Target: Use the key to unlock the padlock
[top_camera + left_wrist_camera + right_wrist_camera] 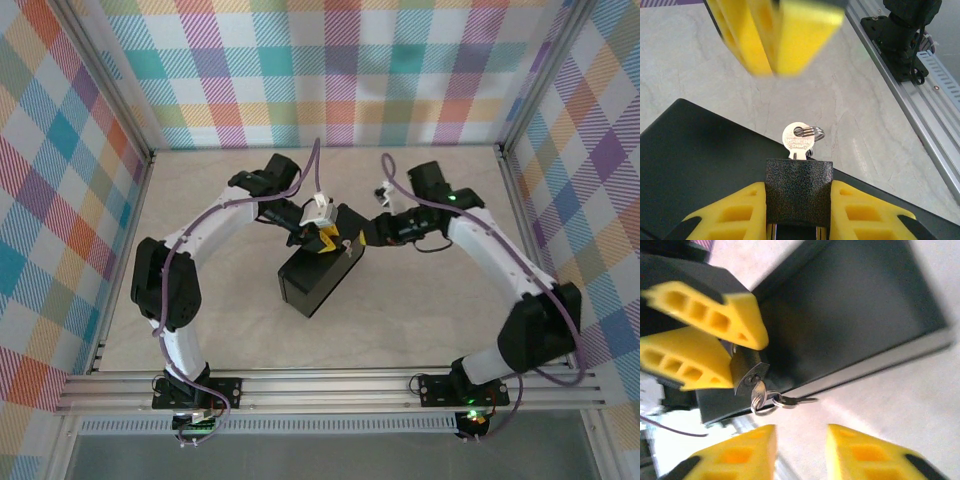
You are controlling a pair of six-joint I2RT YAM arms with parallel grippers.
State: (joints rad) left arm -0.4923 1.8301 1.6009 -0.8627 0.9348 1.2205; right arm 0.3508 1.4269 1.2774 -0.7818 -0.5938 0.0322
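My left gripper is shut on the black padlock, its yellow fingers pressing both sides of the body. A small silvery key sticks out of the padlock's keyhole, with a ring through its head. In the right wrist view the padlock hangs over the edge of the black box; the key is in it, and a second key dangles from the ring. My right gripper stands open just short of the key, touching nothing. From above, both grippers meet over the box.
The marbled tabletop lies around the box. An aluminium rail runs along the near edge, with the right arm's base on it. Checked walls close in the table at the back and sides.
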